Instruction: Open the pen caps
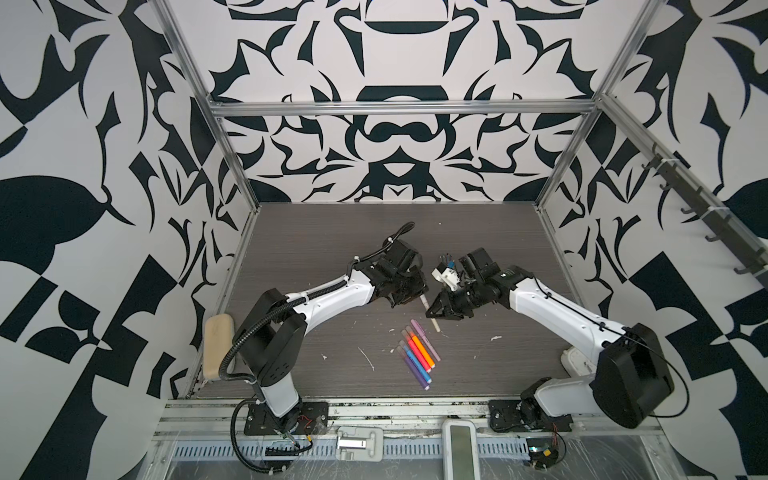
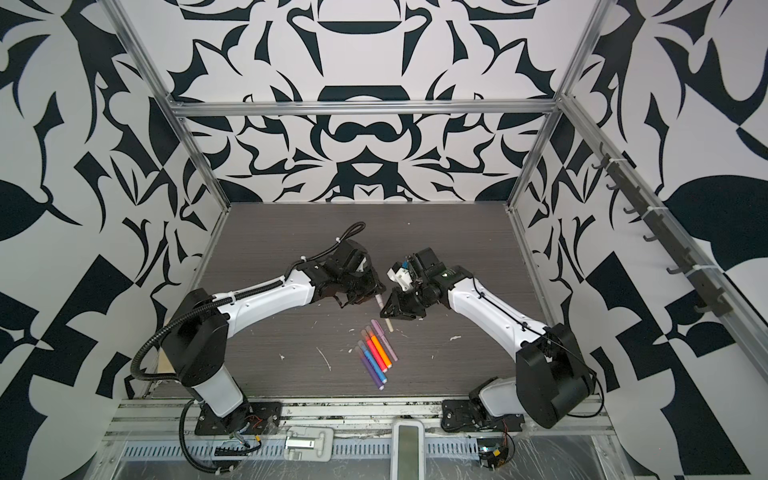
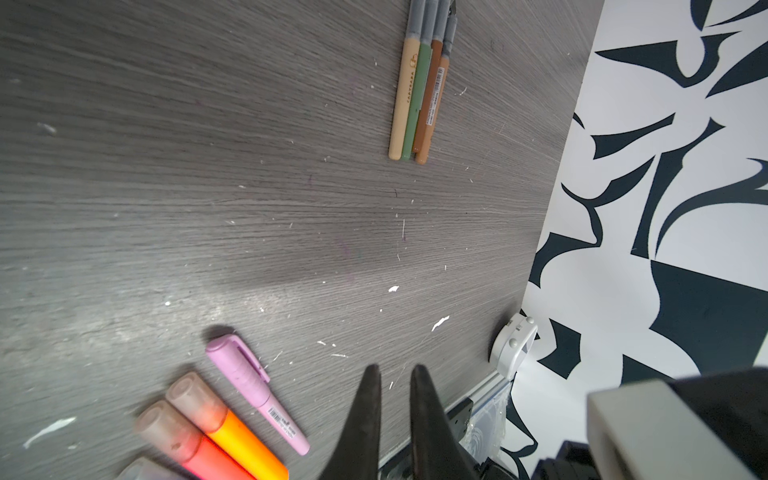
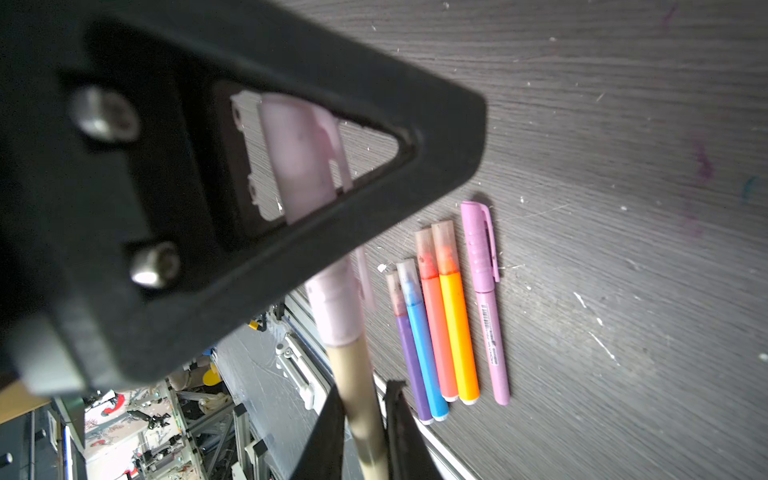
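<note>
- In both top views the left gripper (image 1: 417, 296) & right gripper (image 1: 432, 311) sat nose to nose over the middle of the grey wood-grain table (image 1: 324, 257). A pen slanted btwn them: pale pink plastic pen cap (image 1: 424, 301) at the left gripper, slim beige pen body (image 1: 435, 325) poking out below the right one. A row of five capped markers (image 1: 417, 353) (purple, blue, red, orange, lilac) lay just in front. A large beige oblong block (image 1: 217, 347) lay by the left arm's base.
- Left wrist view: the left gripper's black fingers (image 3: 370, 415) stood nearly together w/ a thin gap at the tips. Four slim pens (image 3: 415, 95) (tan, green, brown, orange) lay side by side, well apart from the markers.
- Right wrist view: the right gripper (image 4: 365, 388) was closing on the beige body, a finger at each side. The pink cap (image 4: 334, 307) was on the body & ran up behind the left gripper's big finger, seen thru its triangular window; that gripper was clamped on the cap.
</note>
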